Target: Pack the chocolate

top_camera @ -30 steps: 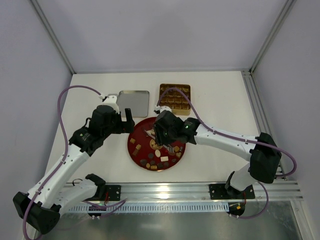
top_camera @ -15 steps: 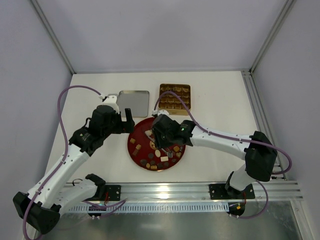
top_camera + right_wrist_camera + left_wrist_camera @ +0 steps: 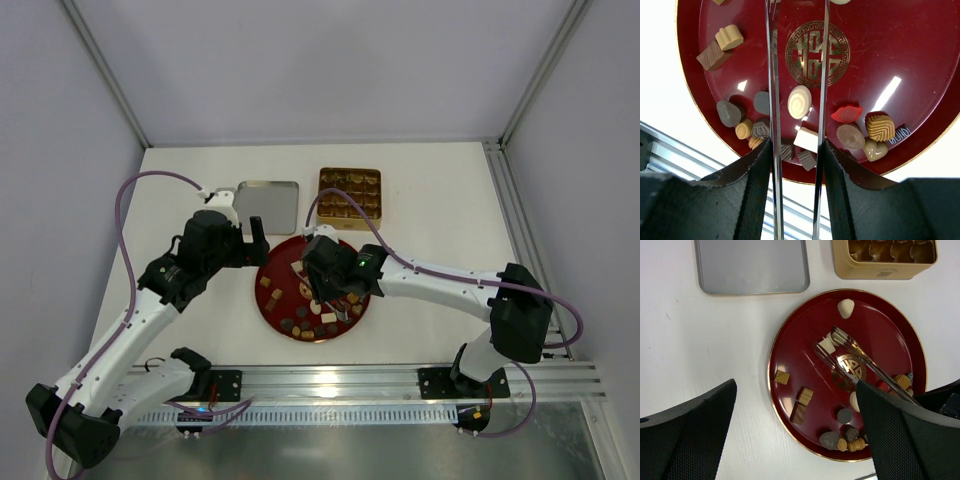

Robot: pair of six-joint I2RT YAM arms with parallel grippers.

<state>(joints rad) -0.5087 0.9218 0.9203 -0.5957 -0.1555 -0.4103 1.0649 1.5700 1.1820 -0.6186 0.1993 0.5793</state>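
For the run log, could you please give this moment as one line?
left hand open | right hand gripping tongs over plate | chocolates on plate

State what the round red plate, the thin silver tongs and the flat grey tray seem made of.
The round red plate looks like glossy lacquer or plastic: sharp highlights, gold rim. The thin silver tongs look like polished metal: mirror-like. The flat grey tray: brushed metal, probably tin, dull sheen.

text: none legible | red plate (image 3: pixel 920 50): gold emblem (image 3: pixel 817 54) (ornamental)

White arm links (image 3: pixel 120 335), black joints (image 3: pixel 205 245), purple cables (image 3: pixel 160 174)
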